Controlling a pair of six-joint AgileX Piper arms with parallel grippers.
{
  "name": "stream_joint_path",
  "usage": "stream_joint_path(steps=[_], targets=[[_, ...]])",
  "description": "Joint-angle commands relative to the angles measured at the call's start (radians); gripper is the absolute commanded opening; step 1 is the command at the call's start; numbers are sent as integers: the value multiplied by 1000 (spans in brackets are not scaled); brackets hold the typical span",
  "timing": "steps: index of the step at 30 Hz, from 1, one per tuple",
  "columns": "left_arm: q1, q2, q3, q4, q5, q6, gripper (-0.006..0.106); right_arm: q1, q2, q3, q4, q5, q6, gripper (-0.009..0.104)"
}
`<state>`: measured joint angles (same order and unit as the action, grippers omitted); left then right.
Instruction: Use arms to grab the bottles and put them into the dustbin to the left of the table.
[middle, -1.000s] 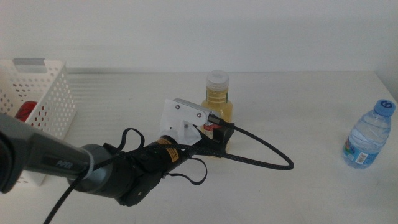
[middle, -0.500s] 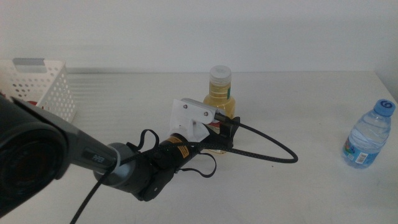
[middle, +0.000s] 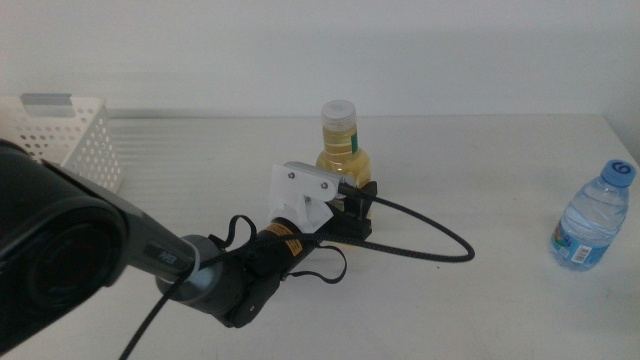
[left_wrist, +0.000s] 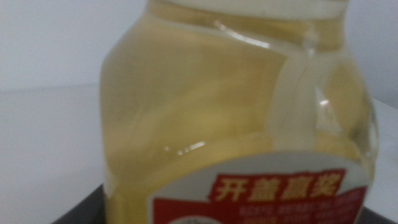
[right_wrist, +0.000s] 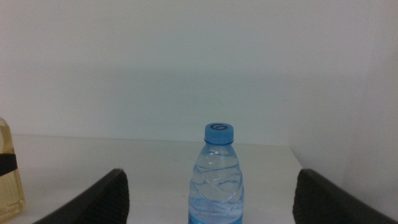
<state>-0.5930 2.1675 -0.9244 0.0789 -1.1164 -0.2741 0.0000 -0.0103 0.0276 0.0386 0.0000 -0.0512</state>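
A yellow juice bottle (middle: 338, 150) with a white cap stands mid-table, tilted slightly. My left gripper (middle: 352, 205) is shut on its lower body, its black arm coming in from the lower left. In the left wrist view the juice bottle (left_wrist: 236, 124) fills the picture, red label low down. A clear water bottle (middle: 592, 215) with a blue cap stands upright at the right edge of the table. My right gripper (right_wrist: 214, 202) is open, jaws wide apart, with the water bottle (right_wrist: 216, 180) farther ahead between them. The white dustbin (middle: 75, 125) sits at the far left, partly hidden by the left arm.
A black cable (middle: 440, 245) loops over the white table (middle: 500, 310) from the left gripper toward the right. The left arm's thick body (middle: 60, 250) covers the lower left of the middle view. The juice bottle's edge (right_wrist: 9, 174) shows in the right wrist view.
The juice bottle has shifted a little left and up with the left gripper on it. The left arm swung nearer the camera and now covers more of the dustbin.
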Motion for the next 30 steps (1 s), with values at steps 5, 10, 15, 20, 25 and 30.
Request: stream_joint_path(steps=[5,10,15,20,25,30], targets=[[-1,-214,20,0,167,-32,-5,-5,-27,-7,-7,-78,-9,76],[24,-390,19,58,449,-32,-5,-5,-27,-7,-7,-78,-9,76],[59,-554,19,120,638,-43,-5,-5,-27,-7,-7,-78,-9,76],[90,-684,4,144,830,-43,-5,-5,-27,-7,-7,-78,-9,76],[98,-758,-63,152,1015,-36,-5,-5,-27,-7,-7,-78,-9,76],[98,-766,-184,224,1248,-32,-5,-5,-27,-7,-7,-78,-9,76]])
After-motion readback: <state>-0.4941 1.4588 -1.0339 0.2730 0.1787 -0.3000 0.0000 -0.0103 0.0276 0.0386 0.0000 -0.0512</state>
